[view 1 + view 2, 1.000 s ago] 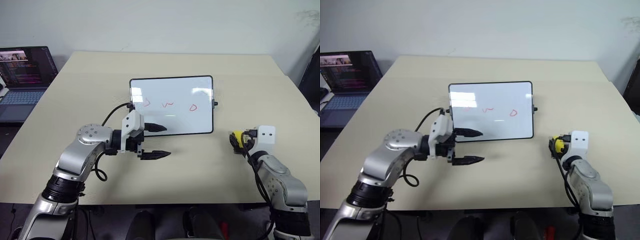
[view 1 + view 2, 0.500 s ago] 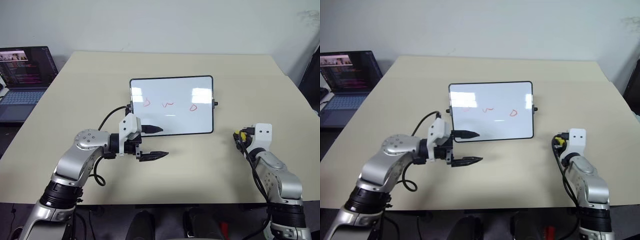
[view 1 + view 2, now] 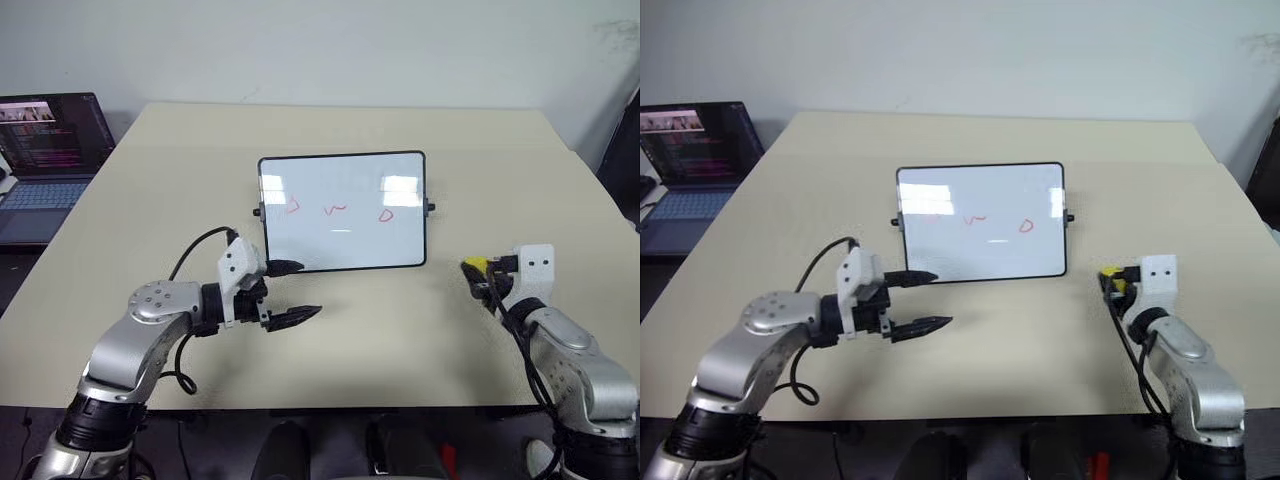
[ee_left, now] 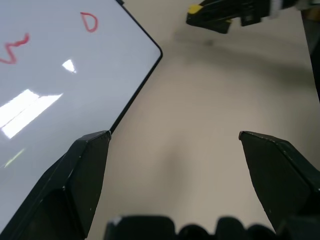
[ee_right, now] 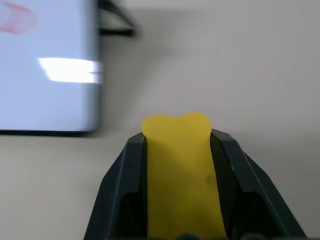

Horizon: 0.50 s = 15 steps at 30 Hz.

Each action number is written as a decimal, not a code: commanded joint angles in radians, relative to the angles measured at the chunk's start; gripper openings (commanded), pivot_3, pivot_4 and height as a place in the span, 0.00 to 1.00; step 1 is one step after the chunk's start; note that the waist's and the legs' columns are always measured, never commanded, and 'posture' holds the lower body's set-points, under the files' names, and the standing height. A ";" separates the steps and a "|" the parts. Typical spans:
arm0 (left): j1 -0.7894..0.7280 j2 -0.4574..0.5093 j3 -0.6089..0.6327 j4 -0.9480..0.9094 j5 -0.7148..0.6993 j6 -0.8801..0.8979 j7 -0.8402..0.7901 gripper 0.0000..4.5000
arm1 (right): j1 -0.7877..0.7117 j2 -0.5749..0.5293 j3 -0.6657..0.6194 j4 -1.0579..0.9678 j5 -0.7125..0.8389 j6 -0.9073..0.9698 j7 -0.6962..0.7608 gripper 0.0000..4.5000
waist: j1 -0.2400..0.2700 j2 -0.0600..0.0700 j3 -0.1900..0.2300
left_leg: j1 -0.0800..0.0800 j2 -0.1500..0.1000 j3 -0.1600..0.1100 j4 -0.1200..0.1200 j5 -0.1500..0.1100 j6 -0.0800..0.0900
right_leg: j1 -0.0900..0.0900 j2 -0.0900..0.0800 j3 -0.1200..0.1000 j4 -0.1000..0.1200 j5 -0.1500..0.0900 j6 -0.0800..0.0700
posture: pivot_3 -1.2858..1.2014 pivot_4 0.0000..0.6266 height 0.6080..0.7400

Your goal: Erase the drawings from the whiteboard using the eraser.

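The whiteboard [image 3: 340, 240] stands mid-table, with three small red drawings [image 3: 336, 209] in a row across its upper half. My right gripper [image 3: 476, 268] hovers off the board's right side, shut on the yellow eraser [image 5: 179, 165], whose end sticks out past the fingertips. That eraser also shows as a yellow spot [image 3: 478, 264] at the gripper's tip. My left gripper [image 3: 306, 289] is open and holds nothing, just in front of the board's lower left edge. In the left wrist view its fingers [image 4: 85, 170] frame the board's corner [image 4: 150, 55].
An open laptop [image 3: 50, 150] sits on a separate surface off the table's far left. The tan table [image 3: 400, 330] stretches bare in front of the board and behind it. Small black knobs stick out of the board's side edges [image 3: 431, 208].
My right gripper has shut on the eraser and lifted it off the table, shifting slightly toward the board. The left gripper drew back and to the left, still open.
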 commanded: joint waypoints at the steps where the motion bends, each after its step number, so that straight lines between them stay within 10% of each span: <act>1: 0.014 0.046 0.083 -0.030 -0.007 0.028 0.036 1.00 | 0.000 -0.043 0.043 -0.166 0.112 0.056 0.090 0.29 | -0.001 0.000 0.000 | 0.000 0.000 0.000 0.000 0.000 0.000 | 0.000 0.000 0.000 0.000 0.000 0.000 | 0.52 0.24 1.00; 15: 0.156 0.146 0.253 -0.095 0.040 0.088 0.161 1.00 | -0.363 -0.031 0.429 0.088 -0.111 -0.131 0.220 0.29 | 0.000 -0.001 0.001 | 0.000 0.001 -0.001 -0.001 0.000 0.000 | 0.000 0.000 -0.001 0.000 -0.001 -0.002 | 0.52 0.24 1.00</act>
